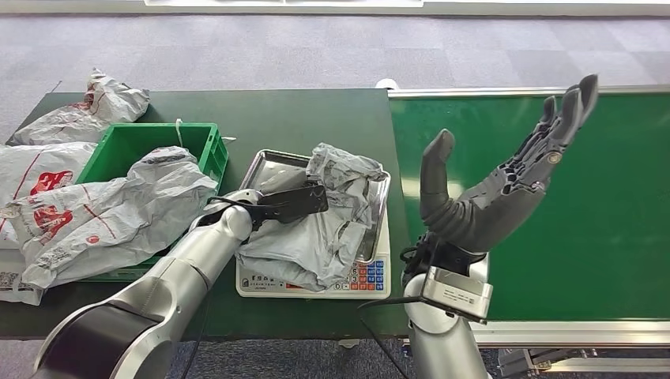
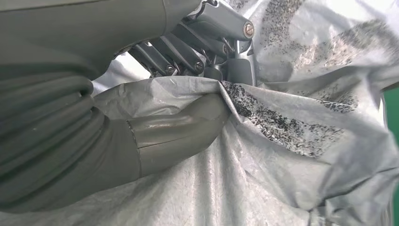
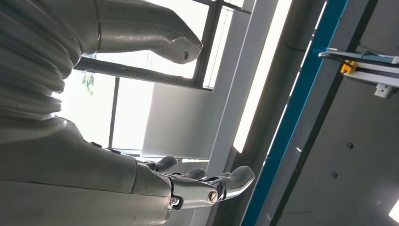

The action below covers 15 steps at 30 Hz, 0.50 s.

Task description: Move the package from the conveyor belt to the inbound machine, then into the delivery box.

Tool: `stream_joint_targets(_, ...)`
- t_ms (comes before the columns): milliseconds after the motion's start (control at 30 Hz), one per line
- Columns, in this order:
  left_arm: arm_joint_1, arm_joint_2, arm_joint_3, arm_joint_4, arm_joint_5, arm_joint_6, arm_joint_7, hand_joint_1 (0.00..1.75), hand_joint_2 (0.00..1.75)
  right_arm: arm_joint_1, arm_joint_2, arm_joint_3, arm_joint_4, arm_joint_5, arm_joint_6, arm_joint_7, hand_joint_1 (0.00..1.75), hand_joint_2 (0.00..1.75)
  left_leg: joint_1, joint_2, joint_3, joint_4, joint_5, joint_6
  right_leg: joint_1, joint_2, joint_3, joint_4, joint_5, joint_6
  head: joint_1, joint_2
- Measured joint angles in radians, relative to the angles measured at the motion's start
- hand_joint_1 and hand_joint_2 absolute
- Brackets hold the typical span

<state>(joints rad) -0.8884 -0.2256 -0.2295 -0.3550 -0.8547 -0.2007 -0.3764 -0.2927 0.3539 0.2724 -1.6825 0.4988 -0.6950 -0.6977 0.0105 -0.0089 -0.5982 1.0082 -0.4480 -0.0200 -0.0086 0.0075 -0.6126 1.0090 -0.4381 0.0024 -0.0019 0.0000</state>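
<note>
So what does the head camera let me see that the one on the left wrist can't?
The head view alone takes in the layout: the scale's metal tray, the green crate with bagged parcels beside it, the bare green conveyor belt, and the right hand raised with fingers spread, holding nothing. The left wrist view alone shows the grip up close: the thumb and fingers pinching a fold of grey plastic. Both show the left hand on the grey package lying on the scale.
</note>
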Motion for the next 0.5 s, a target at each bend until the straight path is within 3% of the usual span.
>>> stream_joint_targets(133, -0.020, 0.025, 0.024, -0.033, 0.049, 0.238, 0.087, 1.75, 1.75, 0.006, 0.000, -0.014, -0.005, 0.012, 0.000, 0.000, 0.00, 1.75, 0.000, 0.000, 0.000, 0.000, 0.000, 0.000, 0.000, 0.000, 0.000, 0.000, 0.000, 0.000, 0.000, 0.000)
stream_joint_targets(200, -0.038, 0.046, 0.059, -0.052, 0.102, 0.308, 0.106, 1.75, 1.75, 0.008, -0.001, -0.020, -0.009, 0.013, -0.001, 0.000, 0.00, 1.75, 0.000, 0.000, 0.000, 0.000, 0.000, 0.000, 0.000, 0.001, -0.001, 0.001, 0.000, 0.000, 0.000, 0.000)
stream_joint_targets(400, -0.056, 0.129, 0.197, -0.118, 0.204, 0.438, 0.107, 1.75, 1.75, 0.012, -0.001, -0.032, -0.019, 0.014, -0.002, 0.000, 0.00, 1.75, 0.001, 0.002, 0.000, 0.000, 0.000, -0.001, 0.001, 0.002, -0.001, 0.001, 0.000, 0.000, 0.000, 0.000)
stream_joint_targets(500, -0.055, 0.156, 0.245, -0.137, 0.213, 0.457, 0.105, 1.75, 1.75, 0.012, -0.002, -0.033, -0.020, 0.015, -0.002, 0.000, 0.00, 1.75, 0.001, 0.001, 0.000, 0.000, 0.001, -0.001, 0.001, 0.002, -0.001, 0.001, 0.000, 0.000, 0.000, 0.000)
